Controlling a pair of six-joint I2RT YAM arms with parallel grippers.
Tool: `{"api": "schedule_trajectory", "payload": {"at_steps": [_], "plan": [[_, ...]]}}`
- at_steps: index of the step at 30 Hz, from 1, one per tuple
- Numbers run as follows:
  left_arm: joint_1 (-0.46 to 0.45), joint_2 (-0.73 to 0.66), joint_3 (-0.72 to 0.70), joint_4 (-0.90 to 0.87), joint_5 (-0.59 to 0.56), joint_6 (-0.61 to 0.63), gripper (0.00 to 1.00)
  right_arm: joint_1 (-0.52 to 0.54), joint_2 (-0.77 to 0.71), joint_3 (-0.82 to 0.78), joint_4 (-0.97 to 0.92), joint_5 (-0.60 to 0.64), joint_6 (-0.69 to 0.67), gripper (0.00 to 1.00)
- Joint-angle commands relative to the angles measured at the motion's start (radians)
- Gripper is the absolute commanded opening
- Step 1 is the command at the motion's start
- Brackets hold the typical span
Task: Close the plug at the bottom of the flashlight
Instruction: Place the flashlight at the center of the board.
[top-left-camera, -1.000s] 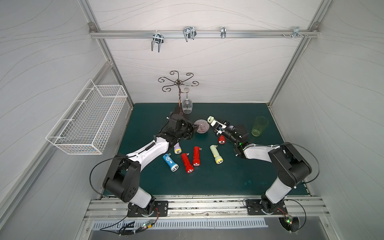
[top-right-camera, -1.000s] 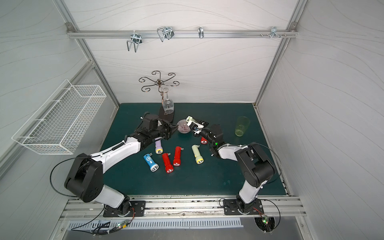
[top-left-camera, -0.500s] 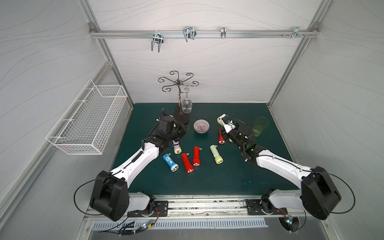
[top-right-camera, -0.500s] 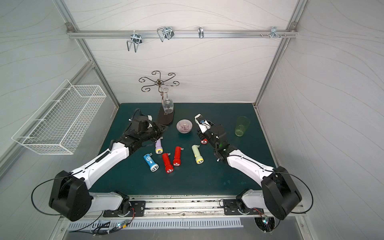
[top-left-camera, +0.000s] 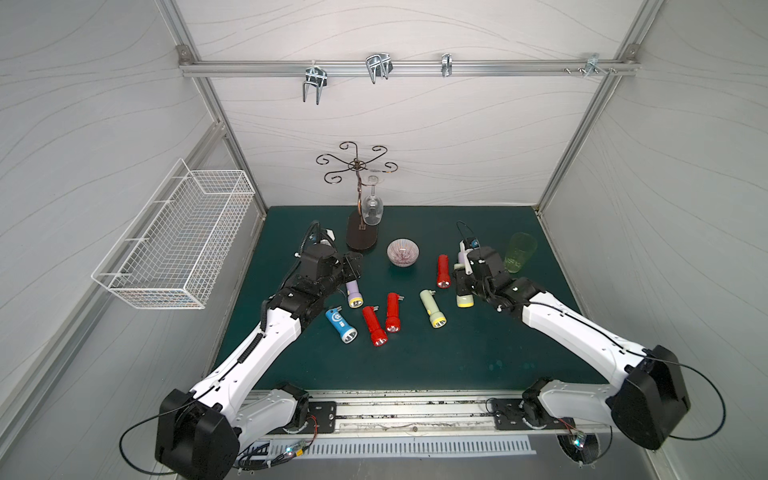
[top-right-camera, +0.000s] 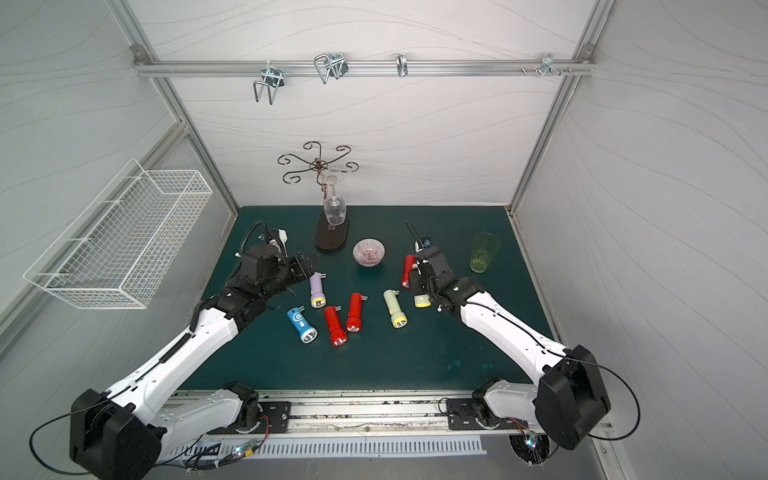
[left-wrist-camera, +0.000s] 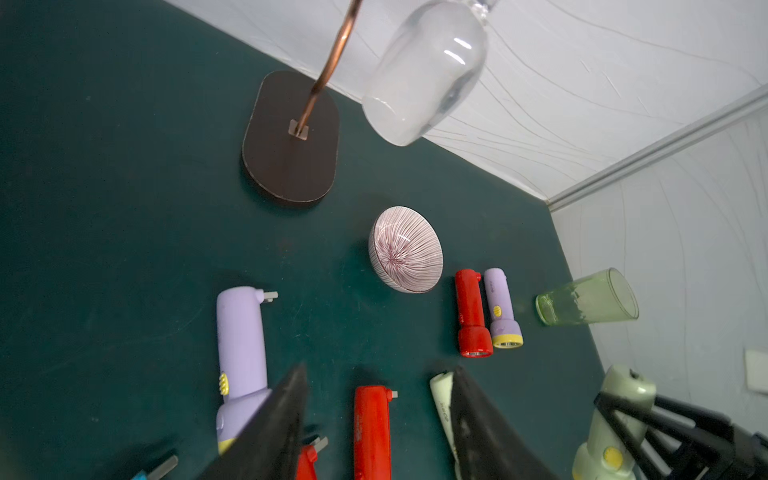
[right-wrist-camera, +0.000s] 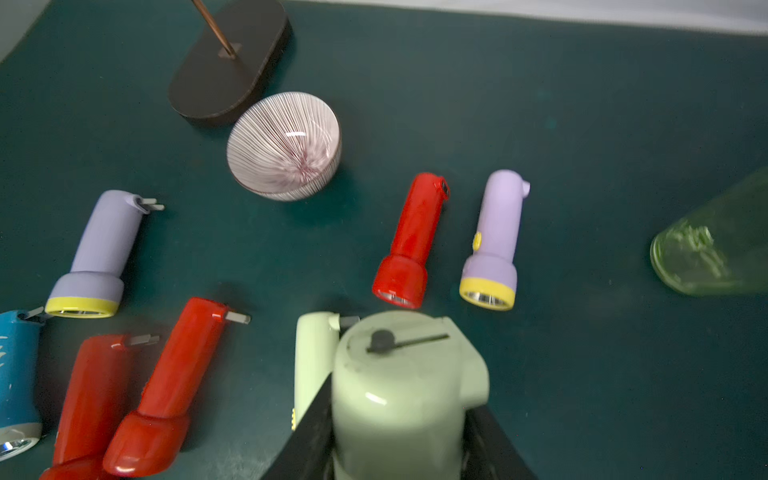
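The right gripper (right-wrist-camera: 401, 432) is clamped on the pale green flashlight (right-wrist-camera: 407, 382), low over the table (right-wrist-camera: 582, 104) near the red flashlight (right-wrist-camera: 409, 241). Its plug (right-wrist-camera: 399, 338) looks folded flat. The left gripper (left-wrist-camera: 379, 368) has its jaws apart and holds nothing. It seems best to lay the flashlight down slowly and stay away from the green glass (right-wrist-camera: 706, 249).
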Motion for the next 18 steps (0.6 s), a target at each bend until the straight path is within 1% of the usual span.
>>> {"api": "schedule_trajectory", "payload": {"at_steps": [1,3,5,8,11,13,18], "plan": [[0.061,0.005,0.024,0.018,-0.030,0.031,0.70,-0.018,0.042,0.008,-0.193,-0.045,0.129,0.00],[0.109,0.008,0.024,0.011,-0.027,0.004,0.81,-0.040,0.074,0.009,-0.229,-0.073,0.151,0.00],[0.153,0.014,0.027,-0.005,-0.033,-0.001,0.87,-0.061,0.108,0.012,-0.252,-0.105,0.163,0.00],[0.208,0.028,0.062,-0.074,-0.089,0.014,0.99,-0.106,0.176,0.027,-0.283,-0.163,0.174,0.00],[0.256,0.027,0.074,-0.098,-0.120,0.020,1.00,-0.144,0.254,0.046,-0.299,-0.224,0.171,0.00],[0.267,0.024,0.074,-0.103,-0.134,0.022,0.99,-0.146,0.298,0.060,-0.307,-0.225,0.170,0.00],[0.267,0.037,0.060,-0.080,-0.089,0.006,0.99,-0.146,0.385,0.090,-0.304,-0.212,0.168,0.00]]}}
